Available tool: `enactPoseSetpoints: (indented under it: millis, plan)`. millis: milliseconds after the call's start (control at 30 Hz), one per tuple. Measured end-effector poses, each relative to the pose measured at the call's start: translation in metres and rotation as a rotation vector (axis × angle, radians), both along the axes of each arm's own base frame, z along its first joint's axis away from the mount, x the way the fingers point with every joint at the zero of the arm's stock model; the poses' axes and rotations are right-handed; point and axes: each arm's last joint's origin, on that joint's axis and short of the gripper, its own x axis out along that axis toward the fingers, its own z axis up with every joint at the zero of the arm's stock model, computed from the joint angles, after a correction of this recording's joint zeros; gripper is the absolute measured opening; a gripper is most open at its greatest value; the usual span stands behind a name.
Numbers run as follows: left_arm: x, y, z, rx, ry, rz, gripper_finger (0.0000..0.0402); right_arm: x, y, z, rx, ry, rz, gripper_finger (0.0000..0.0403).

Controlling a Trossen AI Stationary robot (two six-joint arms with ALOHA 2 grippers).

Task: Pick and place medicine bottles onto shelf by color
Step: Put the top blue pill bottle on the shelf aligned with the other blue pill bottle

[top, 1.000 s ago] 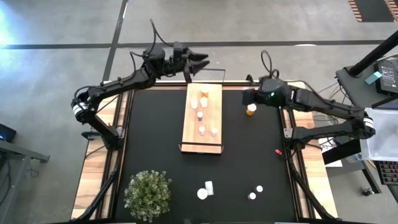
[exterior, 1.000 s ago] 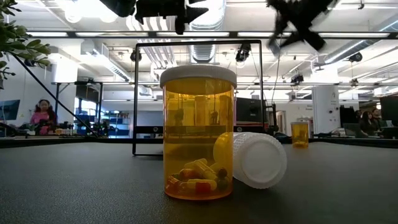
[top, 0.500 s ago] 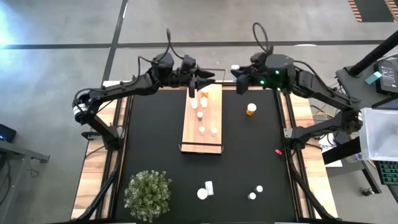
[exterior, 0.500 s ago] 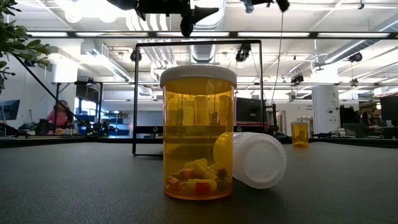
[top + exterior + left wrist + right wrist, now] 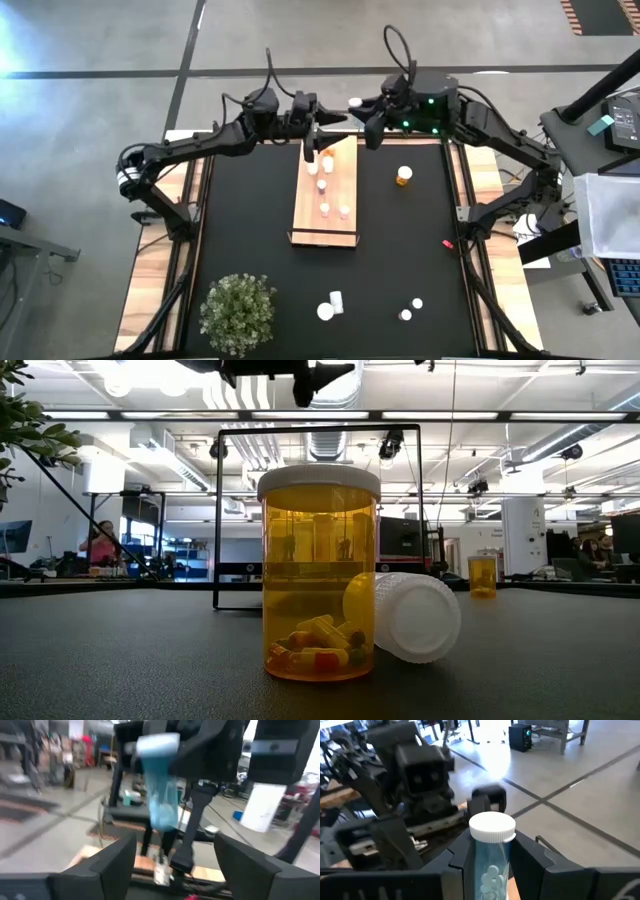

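The right tool (image 5: 490,870) pinches a pale blue, white-capped medicine bottle (image 5: 491,851) in the air above the far end of the light-wood shelf (image 5: 326,190). Facing it, the left tool (image 5: 322,128) is spread open just beside that bottle. One orange bottle (image 5: 403,176) stands on the table (image 5: 400,260) near the shelf.

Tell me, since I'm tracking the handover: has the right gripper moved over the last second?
Yes. The right gripper, shut on the pale blue bottle, has swung from beside the shelf to its far end.
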Motion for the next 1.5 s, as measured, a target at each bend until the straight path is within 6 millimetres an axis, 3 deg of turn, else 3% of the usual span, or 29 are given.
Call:
enactPoseSetpoints:
  millis: [367,767,1300,1500]
  plan:
    - [0.0,-0.001,0.007,0.075,-0.078,0.045,0.0264,0.018,-0.004,-0.001,-0.051,-0.064,0.069,0.0096]
    - [0.0,0.0,0.009,0.075,-0.098,0.089,0.0258,0.021,-0.003,0.0,-0.067,-0.08,0.097,0.0096]
    - [0.0,0.0,0.009,0.072,-0.093,0.079,0.0103,0.021,-0.003,0.0,-0.066,-0.072,0.094,0.0096]
    - [0.0,0.0,0.008,0.066,-0.085,0.075,0.0076,0.021,-0.003,-0.003,-0.064,-0.049,0.096,0.0095]
